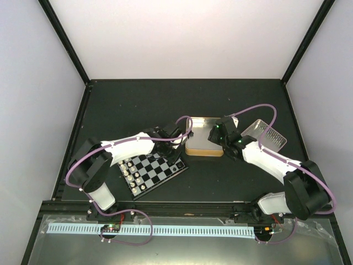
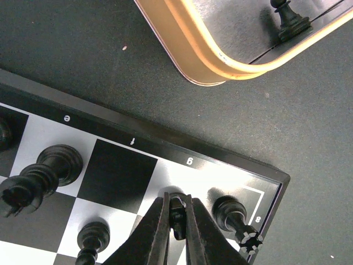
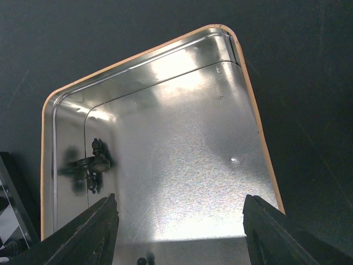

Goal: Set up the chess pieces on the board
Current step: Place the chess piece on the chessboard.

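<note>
The left gripper [image 2: 176, 205] is closed on a black chess piece [image 2: 177, 218] at the right corner of the board [image 2: 118, 171], just beside a rook [image 2: 229, 210]. The right gripper [image 3: 179, 201] hangs wide open over the gold-rimmed tin [image 3: 259, 143], which holds more than one black piece [image 3: 98, 163].

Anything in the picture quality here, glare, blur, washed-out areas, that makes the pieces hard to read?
Right wrist view: bright glare patches on the tin floor, and its wall mirrors the black piece beside it. Left wrist view: board sharp; the left gripper, shut on a held piece, looks slightly soft. Top external view: back wall washed out; pale pieces too small to distinguish.
</note>
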You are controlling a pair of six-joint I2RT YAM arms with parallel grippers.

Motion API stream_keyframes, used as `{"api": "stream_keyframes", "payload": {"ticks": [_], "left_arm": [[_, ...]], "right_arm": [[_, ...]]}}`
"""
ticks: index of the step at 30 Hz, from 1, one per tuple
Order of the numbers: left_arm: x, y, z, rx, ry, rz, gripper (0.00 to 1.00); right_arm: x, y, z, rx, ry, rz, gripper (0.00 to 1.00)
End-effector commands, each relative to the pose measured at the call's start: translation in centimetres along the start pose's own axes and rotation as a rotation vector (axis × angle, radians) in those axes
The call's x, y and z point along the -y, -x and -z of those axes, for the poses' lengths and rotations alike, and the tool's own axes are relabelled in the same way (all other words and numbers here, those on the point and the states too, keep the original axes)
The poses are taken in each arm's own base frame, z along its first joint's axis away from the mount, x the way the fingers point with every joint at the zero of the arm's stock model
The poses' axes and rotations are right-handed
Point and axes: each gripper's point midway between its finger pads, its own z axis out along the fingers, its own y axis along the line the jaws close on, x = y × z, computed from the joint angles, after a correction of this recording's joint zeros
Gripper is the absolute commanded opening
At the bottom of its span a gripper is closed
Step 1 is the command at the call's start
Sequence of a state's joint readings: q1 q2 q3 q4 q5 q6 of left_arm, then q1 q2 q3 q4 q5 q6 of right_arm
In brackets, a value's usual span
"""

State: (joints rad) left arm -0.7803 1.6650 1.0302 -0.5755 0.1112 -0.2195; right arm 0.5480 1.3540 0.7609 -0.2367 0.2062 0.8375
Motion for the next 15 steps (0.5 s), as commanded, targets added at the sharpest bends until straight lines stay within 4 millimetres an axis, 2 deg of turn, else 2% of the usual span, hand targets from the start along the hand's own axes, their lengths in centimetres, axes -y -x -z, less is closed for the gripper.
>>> {"api": "stream_keyframes", "payload": {"ticks": [1,8,15], "left_arm": [[0.15,1.42,0.11,0.039,0.011,-0.007,0.09],[0.73,1.49,0.3,0.043,-0.021,-0.009,0.18],[0.92,1.78,0.64,0.053,-0.029,-0.011,0.17]], "right_arm": [[-0.35,0.86,0.14,0.014,-0.002,-0.013,0.62],[-0.47,0.88,0.2,0.012,0.003,-0.011,0.62],[-0.55,0.83,0.24,0.008,0.008,-0.012,0.62]]}}
